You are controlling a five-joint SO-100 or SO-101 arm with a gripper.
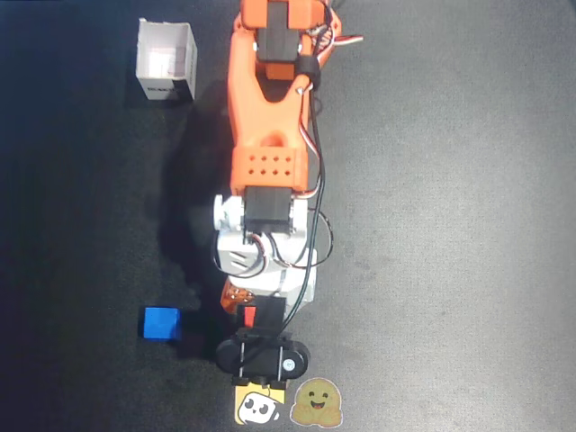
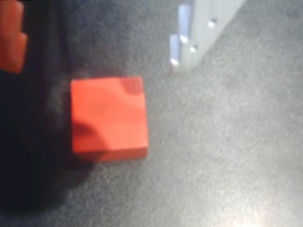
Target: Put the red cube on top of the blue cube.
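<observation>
The red cube (image 2: 108,118) lies flat on the dark table in the wrist view. It sits beyond the tips of the orange finger (image 2: 12,38) at the left edge and the white finger (image 2: 196,28) at the upper right, touching neither. My gripper (image 2: 94,64) is open. From overhead only a sliver of the red cube (image 1: 250,315) shows beneath the wrist. The blue cube (image 1: 162,324) stands alone on the table, a short way left of that sliver.
The orange arm (image 1: 270,135) reaches down the middle of the overhead view. A white open box (image 1: 166,61) stands at the top left. Two cartoon stickers (image 1: 288,407) sit at the bottom edge, below the black wrist part (image 1: 261,357).
</observation>
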